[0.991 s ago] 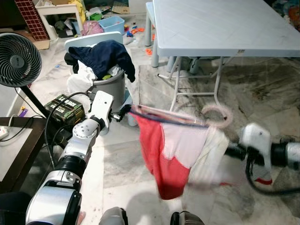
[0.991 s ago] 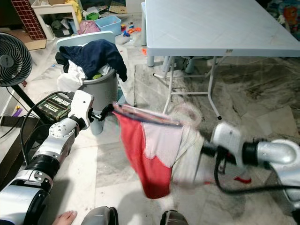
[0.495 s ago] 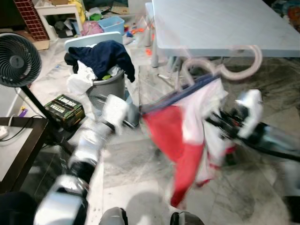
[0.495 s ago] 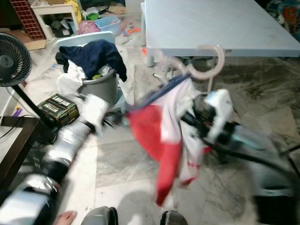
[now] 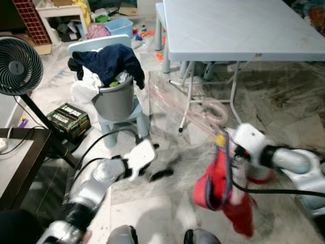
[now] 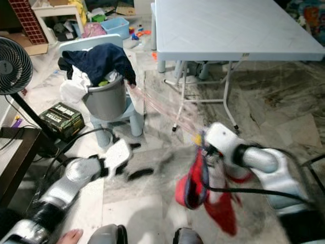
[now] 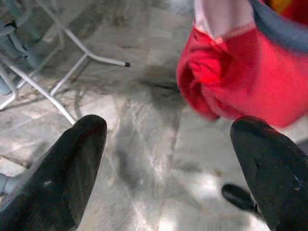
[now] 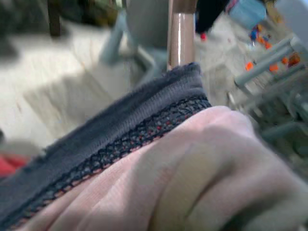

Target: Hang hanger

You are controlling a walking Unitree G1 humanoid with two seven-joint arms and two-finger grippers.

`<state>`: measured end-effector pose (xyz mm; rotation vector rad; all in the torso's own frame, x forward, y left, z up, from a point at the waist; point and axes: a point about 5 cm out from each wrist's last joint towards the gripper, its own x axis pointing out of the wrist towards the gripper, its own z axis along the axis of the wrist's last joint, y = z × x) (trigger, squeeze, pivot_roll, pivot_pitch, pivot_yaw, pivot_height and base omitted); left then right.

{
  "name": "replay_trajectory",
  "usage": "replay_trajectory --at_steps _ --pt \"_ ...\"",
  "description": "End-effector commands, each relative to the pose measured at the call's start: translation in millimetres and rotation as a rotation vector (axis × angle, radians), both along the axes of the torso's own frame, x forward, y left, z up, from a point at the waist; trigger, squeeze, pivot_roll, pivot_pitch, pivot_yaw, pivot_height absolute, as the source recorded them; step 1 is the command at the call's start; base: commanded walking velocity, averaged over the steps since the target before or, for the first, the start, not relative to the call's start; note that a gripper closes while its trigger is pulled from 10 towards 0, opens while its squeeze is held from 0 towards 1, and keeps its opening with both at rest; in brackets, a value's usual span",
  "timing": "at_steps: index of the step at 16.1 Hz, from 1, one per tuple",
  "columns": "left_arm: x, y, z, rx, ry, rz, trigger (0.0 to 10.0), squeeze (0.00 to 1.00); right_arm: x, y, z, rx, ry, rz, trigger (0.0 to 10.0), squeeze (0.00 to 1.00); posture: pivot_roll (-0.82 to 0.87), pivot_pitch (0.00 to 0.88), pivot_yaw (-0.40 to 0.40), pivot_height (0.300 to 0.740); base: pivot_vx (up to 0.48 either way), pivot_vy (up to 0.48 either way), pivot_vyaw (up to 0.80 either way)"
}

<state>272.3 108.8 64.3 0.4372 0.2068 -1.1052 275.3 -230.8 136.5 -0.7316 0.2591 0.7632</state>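
The hanger [image 8: 181, 33] shows in the right wrist view as a brownish-pink bar rising above a dark-trimmed collar; in the eye views it is a faint pink motion smear running from the grey bucket toward the right arm. The red and white garment [image 5: 219, 185] on it hangs in a bunch low over the marble floor [image 5: 152, 208], on the near right, just beside the right gripper [image 6: 205, 150]. That gripper's fingers are buried behind the cloth and blurred, so whether they are clenched cannot be told. In the right wrist view pale pink cloth and the navy collar edge lie close against the lens.

The left gripper [image 7: 168, 163] is low on the near left, apart from the garment, its two black fingers [image 7: 72, 168] spread wide with nothing between them.

Farther off on the left a grey bucket [image 5: 116, 99] heaped with dark blue and white laundry [image 5: 109, 61] sits on a pale blue stool [image 5: 133, 119]. A green box [image 5: 68, 119] lies on the floor left of it, and a black fan [image 5: 18, 66] stands at the far left. A pale blue folding table [image 5: 238, 25] stands at the far right.
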Motion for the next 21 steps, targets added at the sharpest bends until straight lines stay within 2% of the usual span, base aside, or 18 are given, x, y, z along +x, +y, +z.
replay_trajectory --at_steps 1,2,5,6,7,10,11,12,15,17,19,20,21 --pt "-3.3 -1.2 9 0.014 -0.041 -0.07 10.0 1.0 3.7 -1.2 5 -0.054 -0.019 0.044 10.0 0.0 -0.01 0.076 -0.013 0.74 0.0 0.0 0.0" --pt "-7.4 1.6 19 0.031 -0.081 -0.114 10.0 1.0 5.6 -12.2 2 -0.149 0.003 0.058 10.0 0.0 0.0 0.076 -0.017 0.74 0.0 0.0 0.0" --pt "-5.3 0.5 38 0.001 -0.151 -0.113 10.0 1.0 1.1 -21.8 -7 -0.26 0.063 0.121 10.0 0.0 0.0 0.076 -0.02 0.74 0.0 0.0 0.0" --pt "-4.1 0.8 43 -0.015 -0.165 -0.108 10.0 1.0 -3.3 -23.7 -11 -0.274 0.109 0.162 10.0 0.0 0.0 0.076 -0.02 0.74 0.0 0.0 0.0" --pt "-1.7 4.8 44 -0.018 -0.173 -0.095 10.0 1.0 -16.3 -21.4 -14 -0.251 0.212 0.265 10.0 0.0 0.0 0.077 -0.015 0.74 0.0 0.0 0.0" --pt "-1.6 8.2 38 0.019 -0.153 -0.094 10.0 0.98 -23.4 -20.7 -10 -0.236 0.263 0.32 10.0 0.0 0.0 0.077 -0.012 0.74 0.0 0.0 0.0" --pt "-1.1 8.1 34 0.039 -0.146 -0.099 10.0 0.76 -24.2 -19.0 -8 -0.22 0.265 0.335 10.0 0.0 0.0 0.077 -0.012 0.74 0.0 0.0 0.0" --pt "-0.8 6.6 30 0.049 -0.129 -0.107 10.0 0.0 -24.9 -17.3 -6 -0.206 0.267 0.345 10.0 0.0 0.0 0.076 -0.011 0.74 0.0 0.0 0.0" --pt "6.1 -12.7 23 0.014 -0.079 -0.138 10.0 0.0 -28.7 -8.4 -1 -0.164 0.278 0.398 10.0 0.0 -0.01 0.073 -0.009 0.74 0.0 0.0 0.0" --pt "8.3 -21.1 20 0.032 -0.072 -0.19 10.0 0.0 -36.8 -6.7 2 -0.136 0.31 0.43 10.0 0.0 -0.03 0.069 0.001 0.74 0.0 0.0 0.0" --pt "13.2 -31.3 22 0.004 -0.056 -0.226 10.0 0.0 -41.3 -7.9 3 -0.142 0.306 0.428 10.0 0.0 -0.05 0.07 0.008 0.74 0.0 0.0 0.0" --pt "14.3 -34.8 23 -0.008 -0.054 -0.239 4.7 0.0 -42.9 -7.9 2 -0.146 0.305 0.428 10.0 0.0 -0.05 0.07 0.008 0.74 0.0 0.0 0.0" --pt "14.3 -38.3 25 -0.039 -0.027 -0.253 0.0 0.0 -42.3 -7.2 0 -0.154 0.285 0.417 10.0 0.0 -0.05 0.07 0.008 0.74 0.0 0.0 0.0"
